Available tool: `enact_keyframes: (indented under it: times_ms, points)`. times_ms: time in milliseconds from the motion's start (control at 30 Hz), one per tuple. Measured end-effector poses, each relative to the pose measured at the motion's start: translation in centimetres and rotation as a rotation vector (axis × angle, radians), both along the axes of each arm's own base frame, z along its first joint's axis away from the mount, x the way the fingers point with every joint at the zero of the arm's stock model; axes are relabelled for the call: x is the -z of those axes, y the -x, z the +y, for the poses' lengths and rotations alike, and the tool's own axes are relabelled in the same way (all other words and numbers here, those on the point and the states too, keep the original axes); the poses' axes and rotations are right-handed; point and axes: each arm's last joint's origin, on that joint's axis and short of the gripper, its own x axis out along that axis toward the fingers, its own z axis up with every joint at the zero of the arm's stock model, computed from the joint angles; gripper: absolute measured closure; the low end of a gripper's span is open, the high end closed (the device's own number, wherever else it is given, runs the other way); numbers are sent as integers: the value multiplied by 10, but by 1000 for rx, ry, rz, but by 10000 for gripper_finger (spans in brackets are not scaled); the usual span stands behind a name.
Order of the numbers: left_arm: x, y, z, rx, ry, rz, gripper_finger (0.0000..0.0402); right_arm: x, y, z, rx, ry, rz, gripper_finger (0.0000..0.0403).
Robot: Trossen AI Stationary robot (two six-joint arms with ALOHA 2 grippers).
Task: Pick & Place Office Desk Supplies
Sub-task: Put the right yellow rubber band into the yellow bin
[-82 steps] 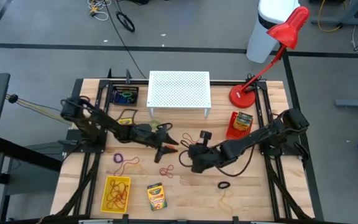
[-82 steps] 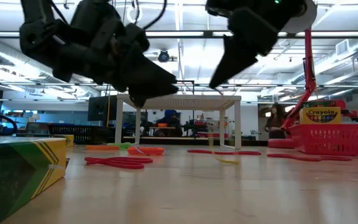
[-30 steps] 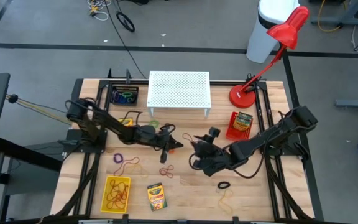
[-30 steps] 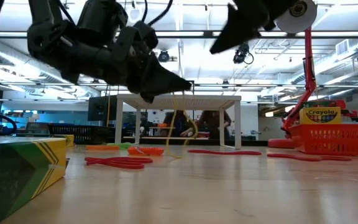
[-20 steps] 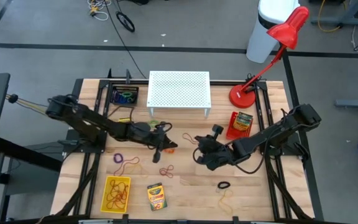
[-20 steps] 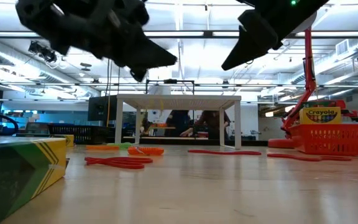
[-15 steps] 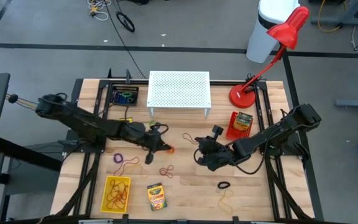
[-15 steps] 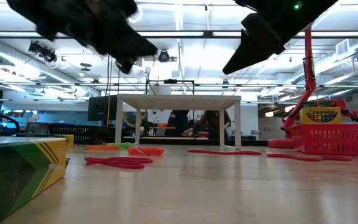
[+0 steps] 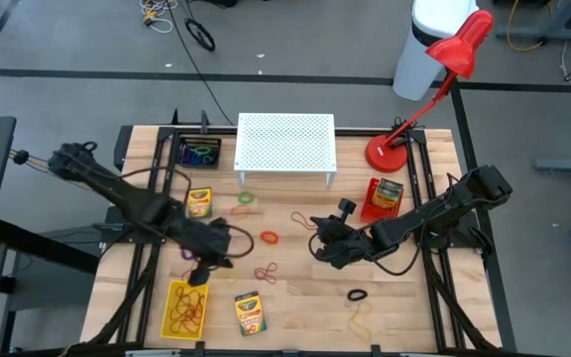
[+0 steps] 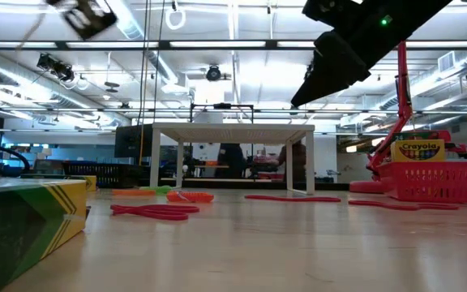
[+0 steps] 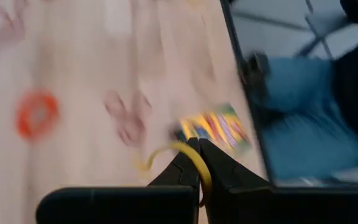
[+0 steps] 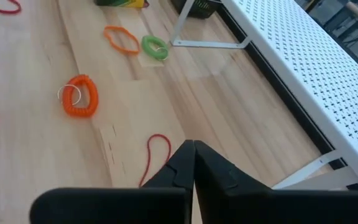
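- Wooden table stands on a grey floor, with a dark arm at each side, and the low view looks across it into a bright hall beyond.
- At the near left, a yellow tray holds a tangle of reddish rubber bands.
- Above that tray's far edge hangs the left gripper, its fingers clenched on a thin yellow rubber band that curls out from between the tips in the left wrist view.
- Near the left gripper, a purple loop lies on the wood, and farther back a crayon box lies flat.
- At the far left corner, a black bin holds green and blue loops.
- Close to the front edge, a second crayon box lies just right of the yellow tray.
- Toward the middle, an orange coil loop and a red rubber band lie apart on the bare wood.
- At the back centre stands a white perforated stand, with a green loop and an orange rubber band near its left leg.
- Right of centre, the right gripper hovers over the wood with its fingers pressed together, and nothing shows between them.
- Near the front, a black loop lies beside a pale yellow rubber band.
- On the right, a red basket holds a third crayon box, beside the base of a red desk lamp.
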Motion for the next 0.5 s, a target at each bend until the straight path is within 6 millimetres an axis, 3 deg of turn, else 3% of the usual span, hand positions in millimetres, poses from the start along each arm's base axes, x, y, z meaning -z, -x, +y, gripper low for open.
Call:
enact_keyframes:
  times_ms: [233,500]
  points:
    - [-3,31,-28,-66,144,271,399,-1,-1,0,-9,4,-3,395]
    - [-1,55,-51,-123,164,300,399,-2,-2,1,-17,0,-18,399]
